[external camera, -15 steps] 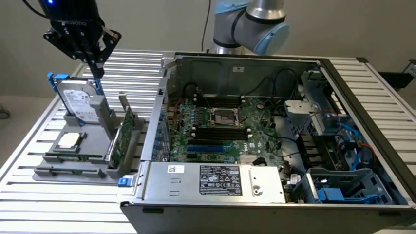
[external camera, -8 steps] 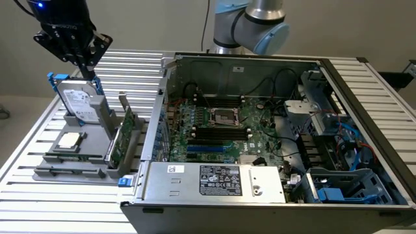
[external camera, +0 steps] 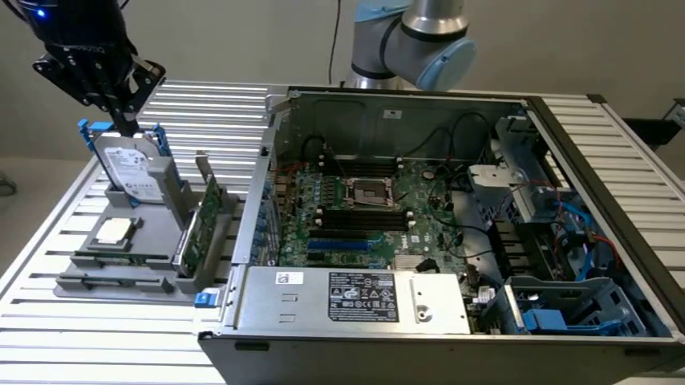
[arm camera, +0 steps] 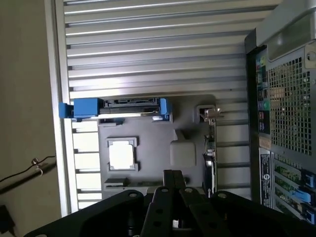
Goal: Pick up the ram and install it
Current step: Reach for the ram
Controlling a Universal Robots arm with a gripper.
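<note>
Exterior view | we count one thin green ram stick [external camera: 120,258] in one grey tray [external camera: 152,241] | black gripper [external camera: 127,122] above, jaws clenched.

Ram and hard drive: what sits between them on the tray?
The silver processor lies between the ram and the hard drive, in the exterior view.

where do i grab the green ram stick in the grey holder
Probably the upper long edge, mid-length, from straight above: the long thin green ram stick seems to stand on edge in a slot of the grey holder tray.
</note>
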